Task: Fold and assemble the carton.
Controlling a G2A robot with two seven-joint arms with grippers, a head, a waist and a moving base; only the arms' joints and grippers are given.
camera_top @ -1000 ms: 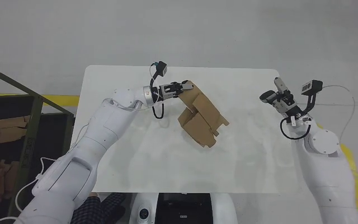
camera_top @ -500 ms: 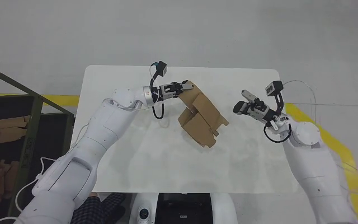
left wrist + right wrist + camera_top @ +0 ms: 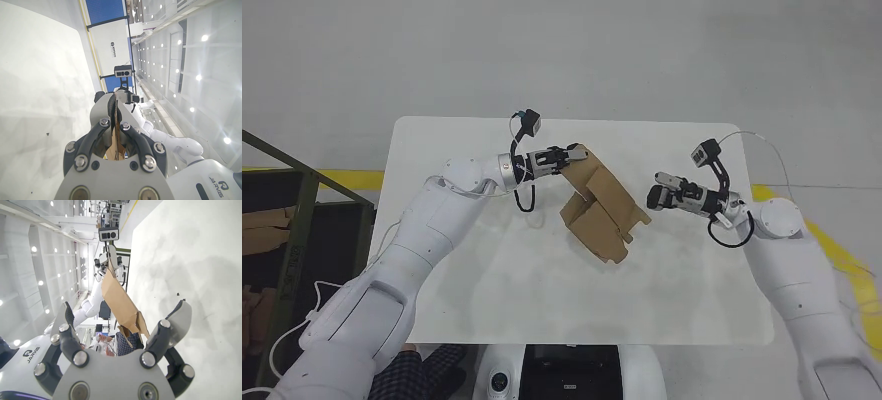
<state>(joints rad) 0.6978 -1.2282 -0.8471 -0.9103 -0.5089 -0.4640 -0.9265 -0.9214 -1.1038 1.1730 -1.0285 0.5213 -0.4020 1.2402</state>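
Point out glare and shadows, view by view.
Top view: even light, faint grey shadows on the table around the carton. Left wrist view: ceiling lamps flare into starbursts. Right wrist view: soft grey shadows across the table, and bright lamp spots.

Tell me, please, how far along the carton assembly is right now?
Done: the left end effector is shut on one end of the carton, holding it over the table. In hand: the right end effector, open, sits near the carton's free end without gripping it. Left: the end flaps stick out unfolded, and the carton is not yet squared into a box.
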